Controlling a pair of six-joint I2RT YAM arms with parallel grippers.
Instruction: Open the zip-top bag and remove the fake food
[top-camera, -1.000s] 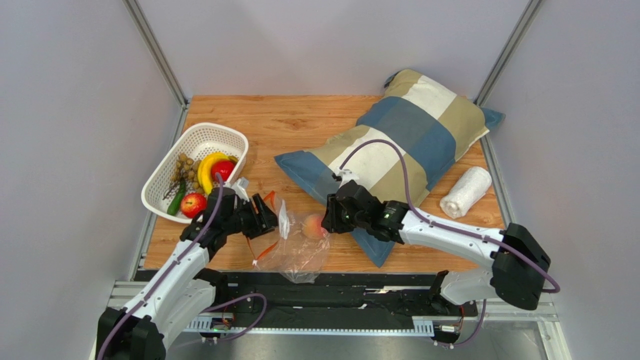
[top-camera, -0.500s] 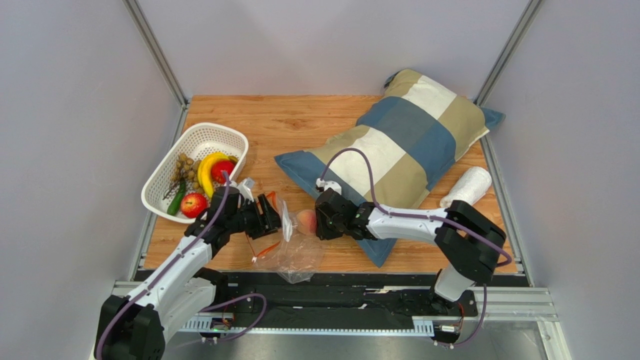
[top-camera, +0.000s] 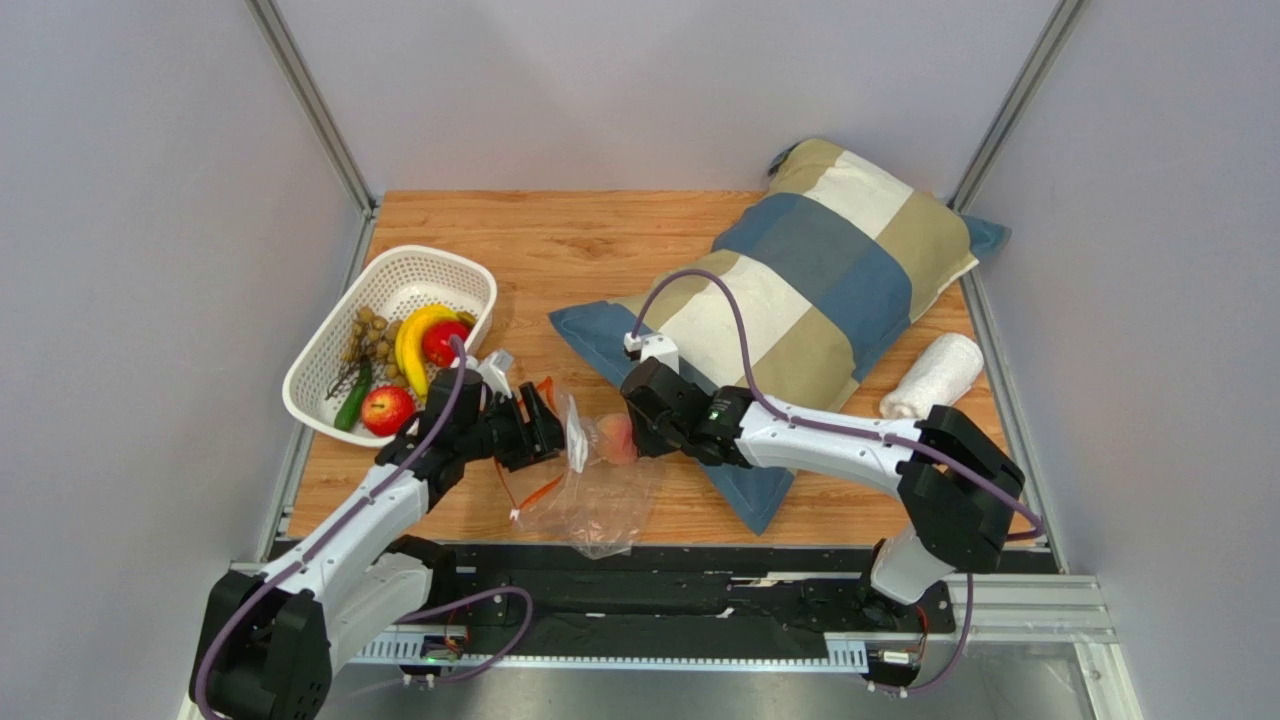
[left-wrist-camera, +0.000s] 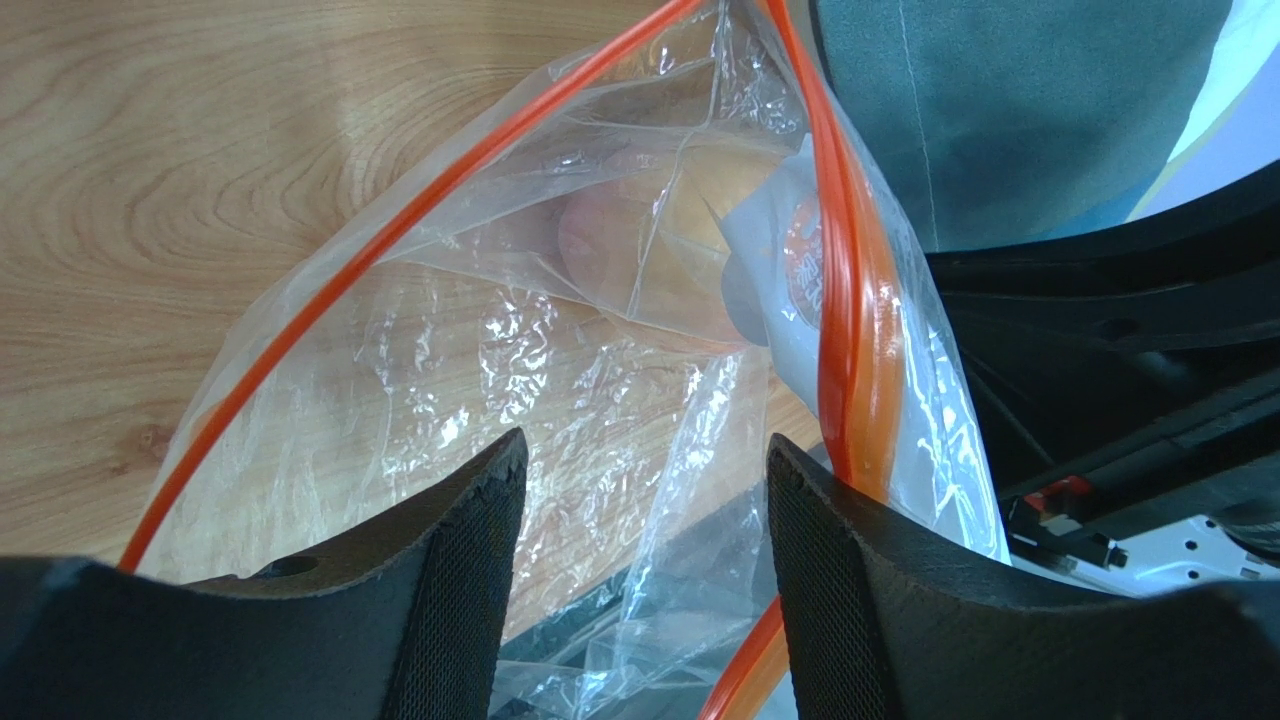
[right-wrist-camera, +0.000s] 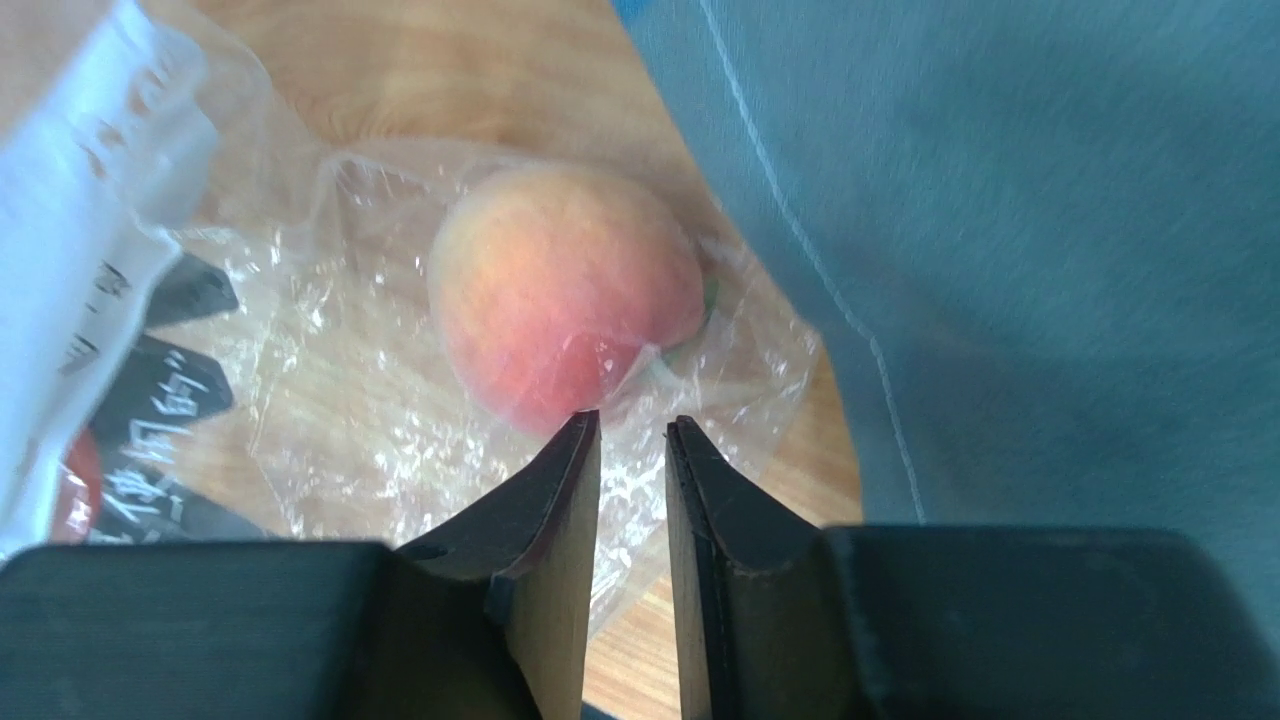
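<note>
The zip-top bag (top-camera: 594, 503) lies crumpled near the table's front edge, its orange-red zipper strip (left-wrist-camera: 842, 300) gaping. Inside it, at the far end, sits a peach (top-camera: 613, 440) (right-wrist-camera: 564, 308). My left gripper (top-camera: 549, 428) (left-wrist-camera: 646, 465) is open at the bag's mouth, with loose film between its wide-apart fingers. My right gripper (top-camera: 634, 435) (right-wrist-camera: 633, 428) stands just right of the peach, over the bag film (right-wrist-camera: 346, 435). Its jaws are only narrowly apart and I see nothing pinched. The rest of the fake food, a banana (top-camera: 413, 338), two apples (top-camera: 388, 408), grapes (top-camera: 368, 338) and a green vegetable (top-camera: 353, 402), lies in the basket.
A white mesh basket (top-camera: 323, 360) stands at the left edge. A checked pillow (top-camera: 812, 278) (right-wrist-camera: 1022, 225) covers the right half, its blue corner beside my right gripper. A white towel roll (top-camera: 932, 383) lies at the far right. The bag's white label (right-wrist-camera: 90, 285) faces the right wrist camera.
My right gripper has come down a little and still sits against the peach end of the bag. The left gripper has stayed at the bag's mouth.
</note>
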